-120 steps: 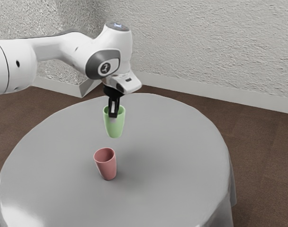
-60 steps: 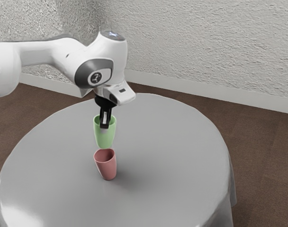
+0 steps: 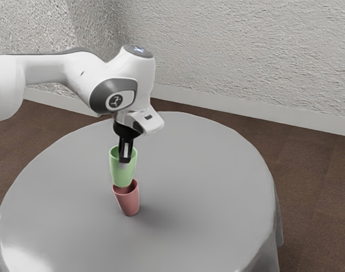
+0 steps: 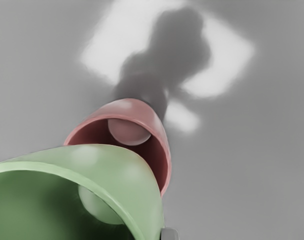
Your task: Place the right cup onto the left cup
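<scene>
In the exterior view my gripper (image 3: 125, 161) is shut on the wall of the green cup (image 3: 122, 174), which hangs nearly upright. Below it the red cup (image 3: 127, 202) stands on the table, mouth up. The green cup's base overlaps the left part of the red rim in that view; whether they touch I cannot tell. In the wrist view the green cup (image 4: 112, 167) hides part of the red cup (image 4: 134, 109), whose inner bottom is partly visible. A grey fingertip (image 4: 170, 234) lies against the green cup's outside.
The round table (image 3: 212, 187) has a grey cloth and its edge curves around both cups. Brown floor (image 3: 308, 187) surrounds it, and a pale textured wall (image 3: 246, 56) stands behind.
My hand has come down with the green cup, first also toward the exterior view's left, bringing it from well above the red cup to its rim. The red cup has stayed put.
</scene>
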Controlling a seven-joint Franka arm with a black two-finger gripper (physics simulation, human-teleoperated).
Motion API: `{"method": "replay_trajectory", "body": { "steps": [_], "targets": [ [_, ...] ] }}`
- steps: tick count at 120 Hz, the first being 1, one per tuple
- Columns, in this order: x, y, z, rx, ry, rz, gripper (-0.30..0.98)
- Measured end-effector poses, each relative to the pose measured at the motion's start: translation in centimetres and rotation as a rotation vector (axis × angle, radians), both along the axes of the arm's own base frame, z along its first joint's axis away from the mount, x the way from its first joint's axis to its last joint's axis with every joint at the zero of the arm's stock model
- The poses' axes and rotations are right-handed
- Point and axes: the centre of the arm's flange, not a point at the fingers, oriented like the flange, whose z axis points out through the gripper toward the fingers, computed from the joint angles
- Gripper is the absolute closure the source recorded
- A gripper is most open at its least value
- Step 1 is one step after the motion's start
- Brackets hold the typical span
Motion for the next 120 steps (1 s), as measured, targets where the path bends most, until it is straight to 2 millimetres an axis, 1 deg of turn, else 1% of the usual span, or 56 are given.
{"method": "replay_trajectory", "body": {
  "steps": [21, 36, 58, 113, 116, 120],
  "targets": [
    [-0.2, 0.2, -0.5, 0.007, 0.008, 0.025, 0.79],
    [0.0, 0.4, -1.2, 0.016, 0.019, 0.040, 0.79],
    [0.3, 0.1, -2.3, 0.026, 0.029, 0.047, 0.79],
    [1.1, -0.3, -3.9, 0.040, 0.041, 0.060, 0.79],
    [1.1, -0.3, -3.9, 0.040, 0.040, 0.061, 0.76],
    [1.2, -0.3, -3.8, 0.039, 0.038, 0.062, 0.68]
  ]
}}
